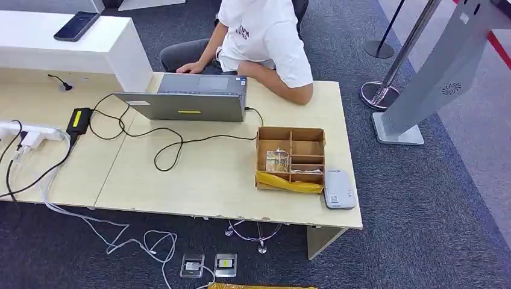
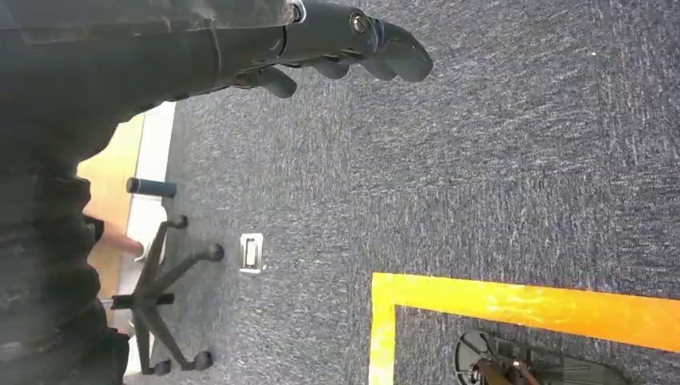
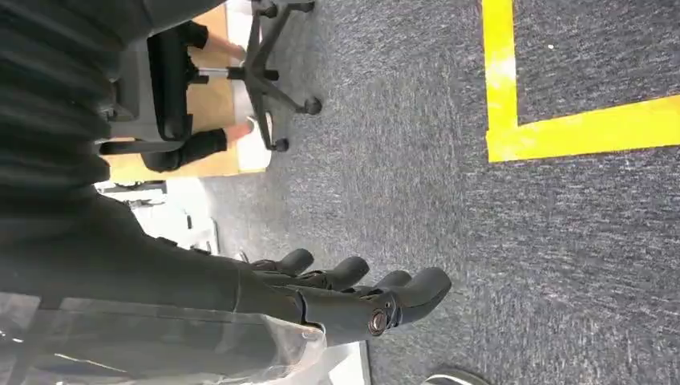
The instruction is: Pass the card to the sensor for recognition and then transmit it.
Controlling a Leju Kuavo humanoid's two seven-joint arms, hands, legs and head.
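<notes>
In the head view a wooden tray (image 1: 290, 133) sits on the table (image 1: 199, 174) with the card (image 1: 276, 161) lying in one of its compartments, the grey sensor (image 1: 339, 188) touching the tray's corner at 4 o'clock, and a person (image 1: 263, 36) seated at 12 o'clock behind a laptop (image 1: 193, 99). The left wrist view shows the left hand (image 2: 353, 44) hanging over carpet, fingers loosely apart and holding nothing, with a chair base (image 2: 164, 301) and yellow floor tape (image 2: 513, 305) nearby. The right wrist view shows the right hand (image 3: 361, 293) likewise hanging, fingers spread and unladen, beside the same office chair (image 3: 216, 84).

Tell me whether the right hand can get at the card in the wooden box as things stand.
Probably yes. The right hand hangs empty over the carpet, and the wooden box sits open-topped near the table's right end with the card lying uncovered; nothing stands over it.
</notes>
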